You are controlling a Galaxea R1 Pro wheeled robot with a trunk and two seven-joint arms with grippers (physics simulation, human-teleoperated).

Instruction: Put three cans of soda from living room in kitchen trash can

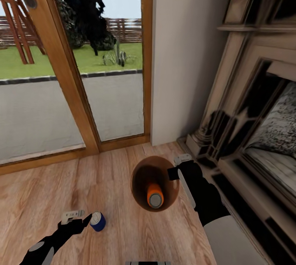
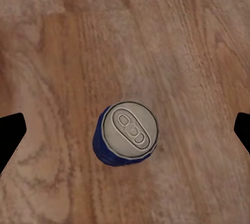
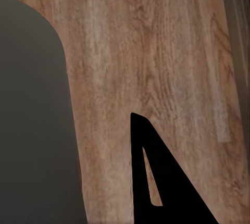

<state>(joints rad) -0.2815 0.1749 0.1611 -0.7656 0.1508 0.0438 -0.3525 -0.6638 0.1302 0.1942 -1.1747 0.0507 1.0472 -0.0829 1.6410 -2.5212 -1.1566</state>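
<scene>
Fireplace (image 1: 255,92): dark, ornate, beside the bin.
Trash can (image 1: 142,166): held above wood floor (image 1: 102,183), rim clenched by right gripper (image 1: 174,166); orange can (image 1: 155,196) lies inside.
Left gripper (image 1: 76,215): jaws released, hovering.
Blue can (image 2: 127,133): upright on floor, centred between the spread jaws. Risk: an off-centre closing could topple it.

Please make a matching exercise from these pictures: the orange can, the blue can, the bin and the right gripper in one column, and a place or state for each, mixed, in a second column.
Things:
1. orange can
2. blue can
3. bin
4. right gripper

Places or states:
A. upright on the wood floor, just ahead of the left gripper
B. at the bin's rim
C. inside the bin
D. held above the floor, near the fireplace

Pairs: 1-C, 2-A, 3-D, 4-B
</scene>
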